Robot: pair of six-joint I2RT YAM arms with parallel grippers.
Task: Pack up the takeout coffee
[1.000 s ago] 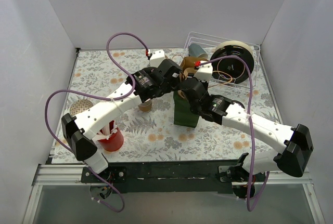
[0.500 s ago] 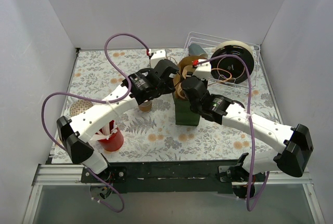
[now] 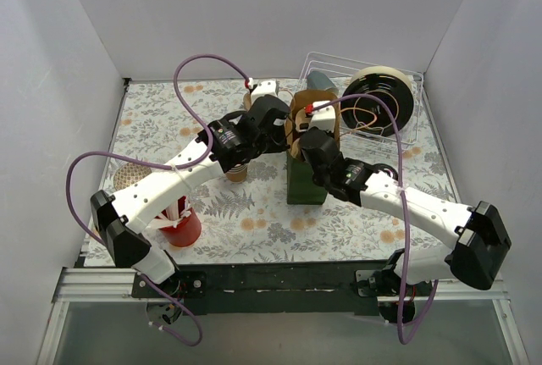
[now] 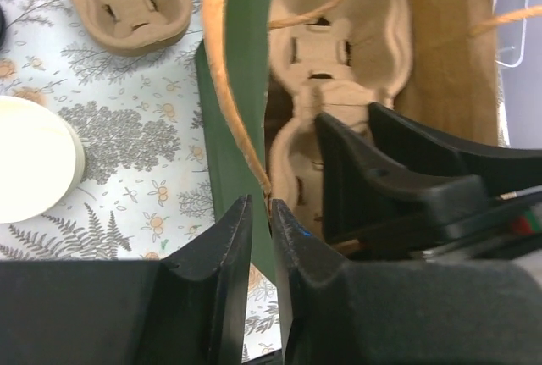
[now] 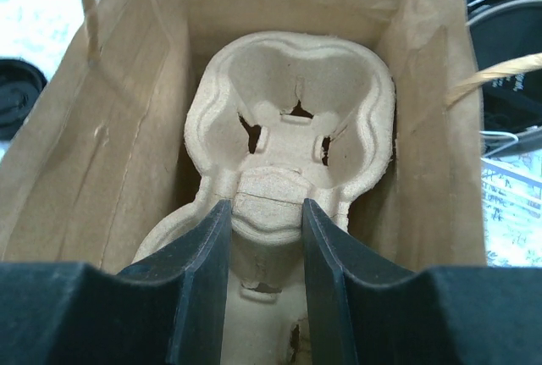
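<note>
A green paper bag (image 3: 305,187) stands mid-table, brown inside. A pulp cup carrier (image 5: 292,77) lies in it, both of its cup wells empty. My right gripper (image 5: 267,208) reaches into the bag and is shut on the carrier's middle ridge. My left gripper (image 4: 261,204) is at the bag's left rim, jaws nearly touching, shut on the twine handle (image 4: 218,69). One tan kraft cup (image 3: 237,172) of the takeout coffee stands left of the bag, partly under my left arm. A black lid (image 5: 15,94) shows outside the bag.
A second pulp carrier (image 4: 127,1) lies on the floral tablecloth left of the bag. A red cup of white sticks (image 3: 180,225) stands front left. A white wire dish rack at the back right holds a black plate (image 3: 381,98) and a grey-blue mug (image 3: 320,81).
My left gripper has gone from open to shut on the bag's handle, and the handle now stands up. My right gripper has barely moved, its grip unchanged.
</note>
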